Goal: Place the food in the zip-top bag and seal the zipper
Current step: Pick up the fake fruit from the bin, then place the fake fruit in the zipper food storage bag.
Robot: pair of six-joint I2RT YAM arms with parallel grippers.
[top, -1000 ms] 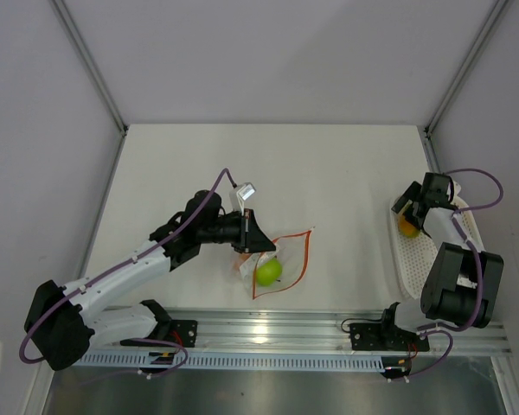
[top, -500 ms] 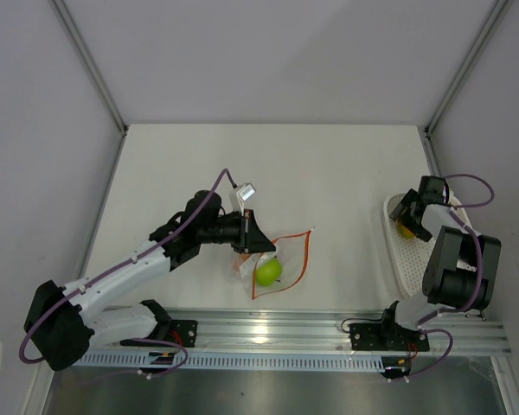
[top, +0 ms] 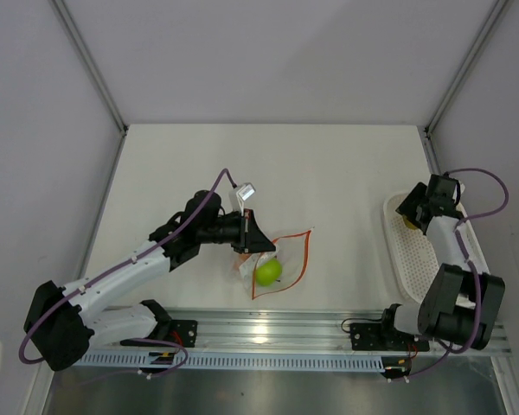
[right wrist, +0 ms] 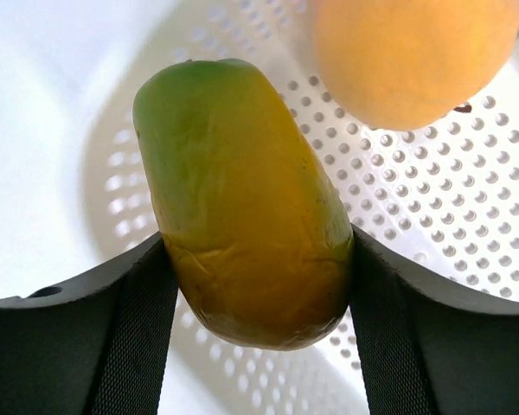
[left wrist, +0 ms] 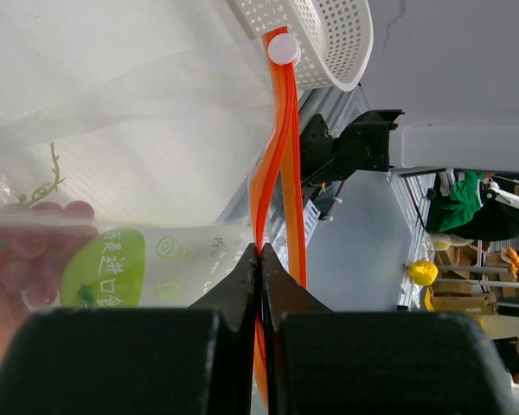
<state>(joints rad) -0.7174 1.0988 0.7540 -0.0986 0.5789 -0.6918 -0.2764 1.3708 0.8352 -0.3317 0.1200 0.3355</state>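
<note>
Counted: 2 arms, 1 zip-top bag (top: 292, 259), 1 white mesh basket (top: 413, 264) and 3 fruits in sight. 1 lime green fruit (top: 268, 271) lies inside the bag. The other 2 fruits are at the far end of the basket.

The left gripper (left wrist: 260, 251) has its 2 fingers pinched tight on the zipper (left wrist: 283, 104) at the bag's mouth. Above the pinch the orange-red strip splits into 2 strands that meet again at 1 small round white tab (left wrist: 283, 49). The right gripper (right wrist: 255, 285) clamps 1 elongated fruit (right wrist: 242, 199) between its 2 black pads. 1 round orange fruit (right wrist: 415, 52) sits just beside it on the basket floor.

The bag lies on the table (top: 329, 173) near its near edge, just beyond the metal rail (top: 329, 322). The basket runs along the table's right edge. Bag and basket are well apart, with white tabletop showing between them.

The bag is thin clear film, slack and creased. The held fruit shades from green to yellow-orange, and its skin wrinkles at the pads. The basket is rigid plastic pierced with rows of small holes. 1 printed packet (left wrist: 112, 268) with a grape picture seems to lie inside the bag, though the film blurs it.
</note>
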